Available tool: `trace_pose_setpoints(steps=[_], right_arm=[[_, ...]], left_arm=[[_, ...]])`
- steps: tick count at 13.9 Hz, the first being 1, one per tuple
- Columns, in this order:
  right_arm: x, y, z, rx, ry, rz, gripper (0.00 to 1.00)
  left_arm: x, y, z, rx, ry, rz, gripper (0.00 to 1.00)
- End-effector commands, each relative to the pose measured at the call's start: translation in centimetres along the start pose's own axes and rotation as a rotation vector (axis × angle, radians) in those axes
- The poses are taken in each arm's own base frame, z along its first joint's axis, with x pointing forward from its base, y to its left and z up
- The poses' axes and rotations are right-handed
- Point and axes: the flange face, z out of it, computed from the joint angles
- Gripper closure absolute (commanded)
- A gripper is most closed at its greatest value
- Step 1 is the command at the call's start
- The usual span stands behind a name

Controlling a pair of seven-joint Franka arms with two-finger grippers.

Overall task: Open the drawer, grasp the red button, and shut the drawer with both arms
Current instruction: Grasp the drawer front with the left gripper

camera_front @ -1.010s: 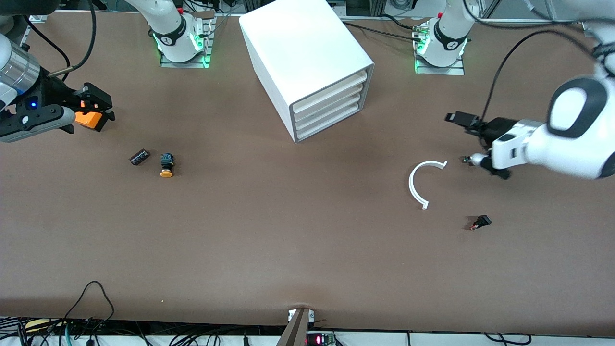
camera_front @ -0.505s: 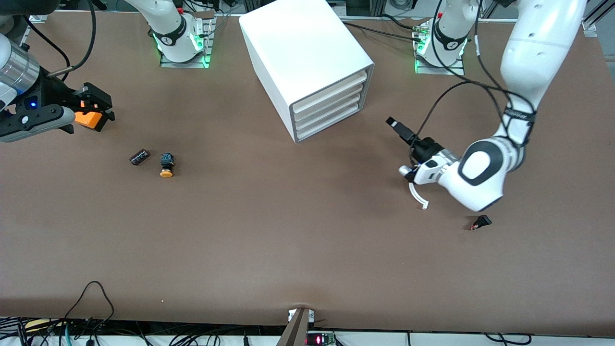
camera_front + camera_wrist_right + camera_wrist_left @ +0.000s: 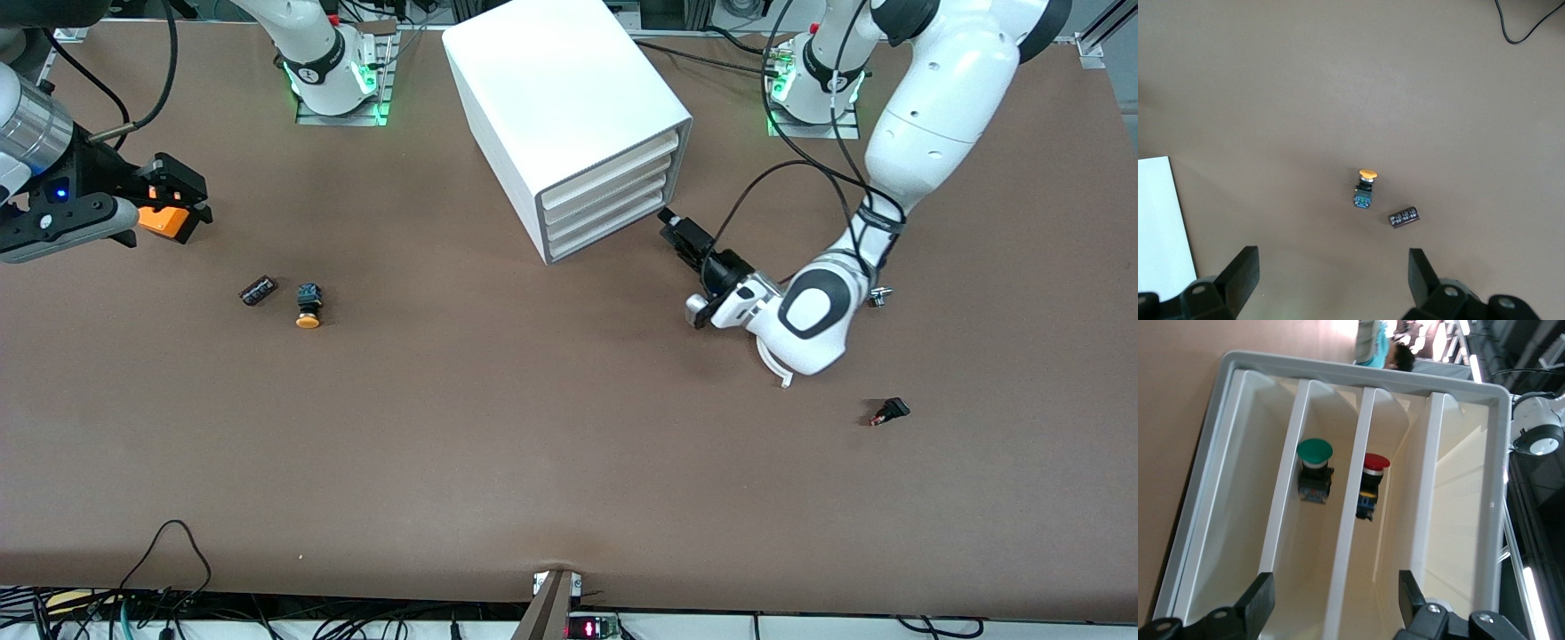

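The white cabinet stands at the table's back middle, its four compartments all open at the front. My left gripper is open and empty, just in front of the compartments. The left wrist view looks into the cabinet between my open fingers. There the red-capped button lies in the upper of the two middle compartments, and a green-capped button lies in the one below. My right gripper waits open over the right arm's end of the table; its wrist view shows nothing between the fingers.
An orange box shows by the right gripper. An orange-yellow-capped button and a black cylinder lie nearby, both also in the right wrist view. A white curved piece lies partly under the left arm. A small black part lies nearer the camera.
My left arm has swung in from the left arm's end of the table, passing over the white curved piece, to the cabinet's front. The right arm has not moved.
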Motion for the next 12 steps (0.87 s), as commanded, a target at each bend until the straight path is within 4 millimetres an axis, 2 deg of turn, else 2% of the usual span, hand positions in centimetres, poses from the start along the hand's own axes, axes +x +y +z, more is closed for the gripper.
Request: trace_pose_setpoints(steps=[1,3,7,10,12], right_arm=[[0.3,0.2,-0.5,0.002,0.006,0.008,0.01],[0.3,0.2,-0.5,0.0,0.007,0.008,0.01],[0.3,0.2,-0.5,0.001,0.005,0.008,0.01],[0.3,0.2,-0.5,0.002,0.007,0.008,0.01],[0.3,0.2,-0.5,0.002,0.007,0.007,0.01]], left_arm=[[-0.1,0.1,2.3,-0.042,0.047,0.068,0.31],[0.2,0.2,3.7,-0.069,0.058,0.067,0.36],[1.0,-0.1,8.9,-0.067,0.09,0.066,0.38],[1.1,-0.1,10.9,-0.076,0.1,0.057,0.44],[1.1,-0.1,10.8,-0.073,0.101,0.058,0.57]])
